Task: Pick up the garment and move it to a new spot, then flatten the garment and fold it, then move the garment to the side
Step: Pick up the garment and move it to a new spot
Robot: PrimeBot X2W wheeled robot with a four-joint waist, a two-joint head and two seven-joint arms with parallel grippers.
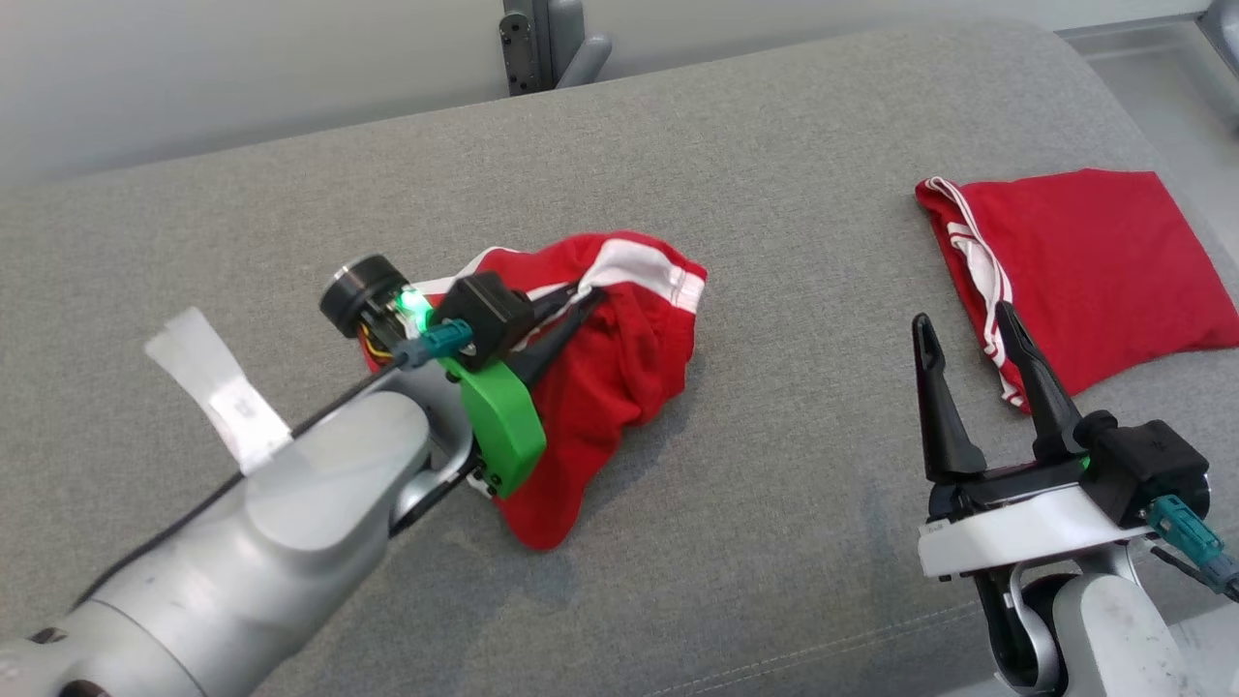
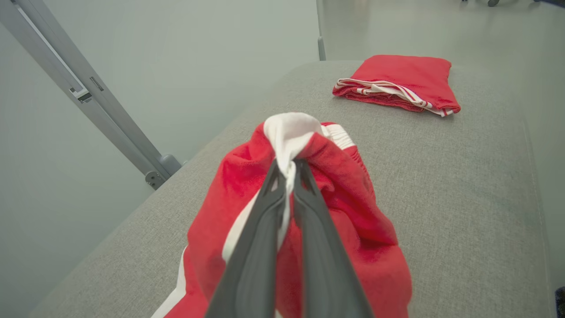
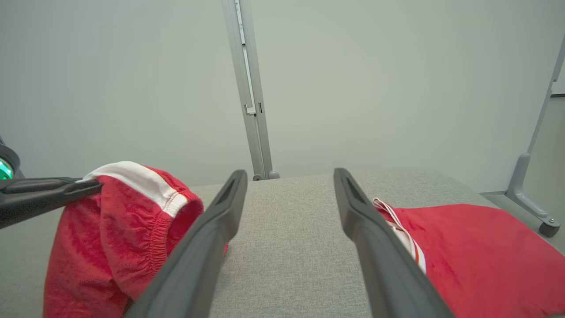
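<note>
The garment point(image 1: 619, 339) is a red piece with white stripes, bunched up and lifted off the grey cushion near its middle. My left gripper point(image 1: 592, 295) is shut on its white-striped edge, and the rest of the cloth hangs down to the surface. In the left wrist view the two dark fingers point(image 2: 265, 221) pinch the white band of the garment point(image 2: 353, 212). My right gripper point(image 1: 963, 324) stands open above the cushion at the lower right, nothing between its fingers. The right wrist view has the hanging garment point(image 3: 110, 238) at its left, with the left gripper's fingers point(image 3: 44, 194) reaching into it.
A second red garment point(image 1: 1084, 261), folded flat with white stripes along one edge, lies at the right end of the grey cushion point(image 1: 794, 465). A grey metal post point(image 1: 542, 44) stands behind the cushion. A white tag point(image 1: 218, 387) sticks out from the left forearm.
</note>
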